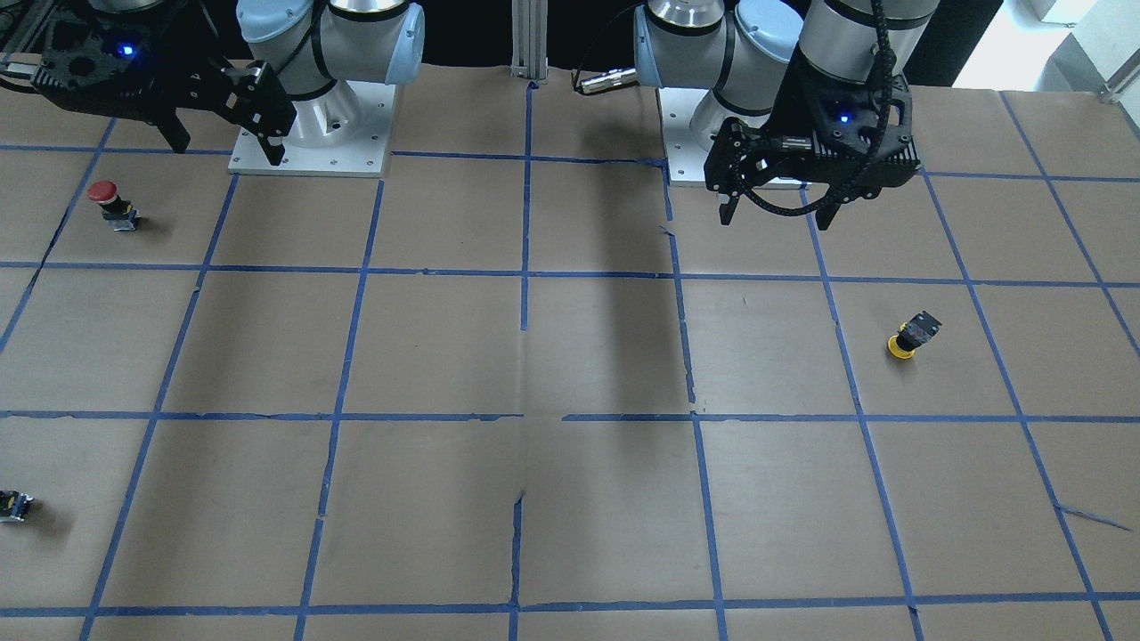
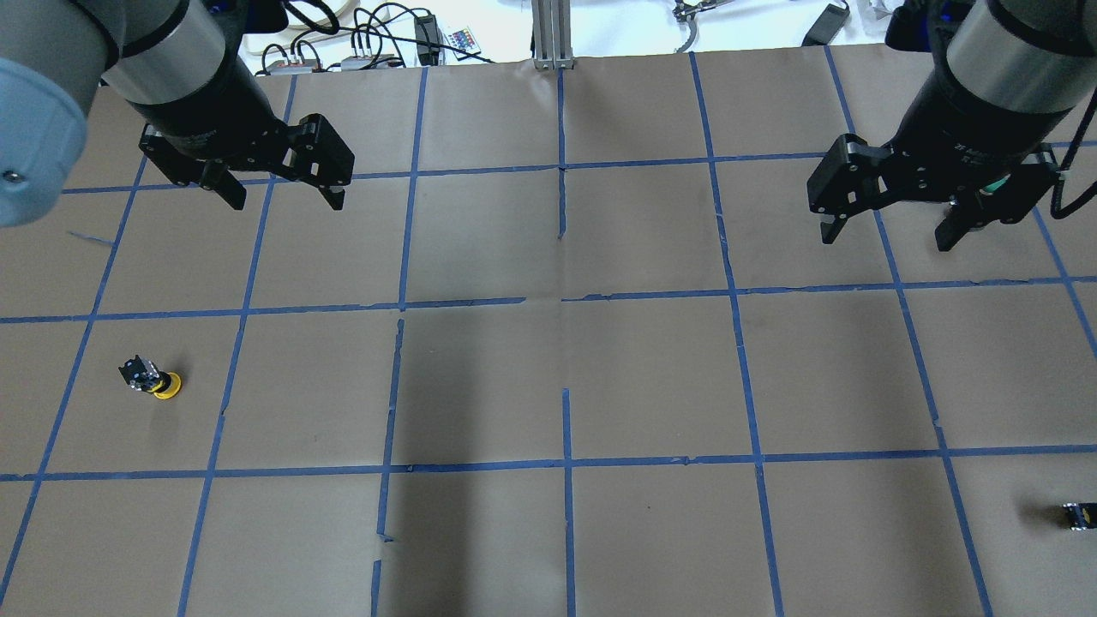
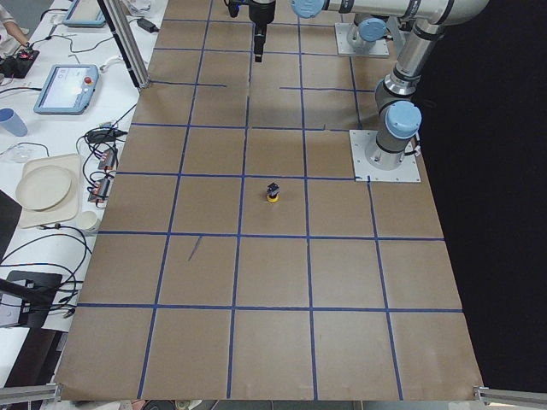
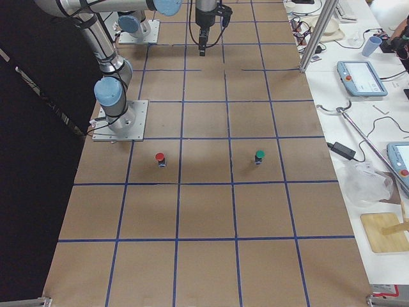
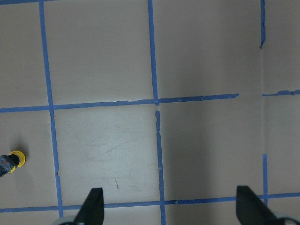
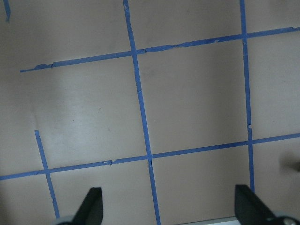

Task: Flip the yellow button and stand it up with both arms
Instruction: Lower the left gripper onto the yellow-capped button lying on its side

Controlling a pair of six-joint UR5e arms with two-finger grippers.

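Observation:
The yellow button rests cap-down on the brown paper, with its black body up, on my left side. It also shows in the overhead view, the exterior left view and at the left edge of the left wrist view. My left gripper hangs open and empty above the table, off to the side of the button toward the table's middle. My right gripper is open and empty above the table on the far side.
A red-capped button stands on my right side near the right arm's base, and it shows in the exterior right view. A small black-and-green block lies near the table's right edge. Blue tape lines grid the paper.

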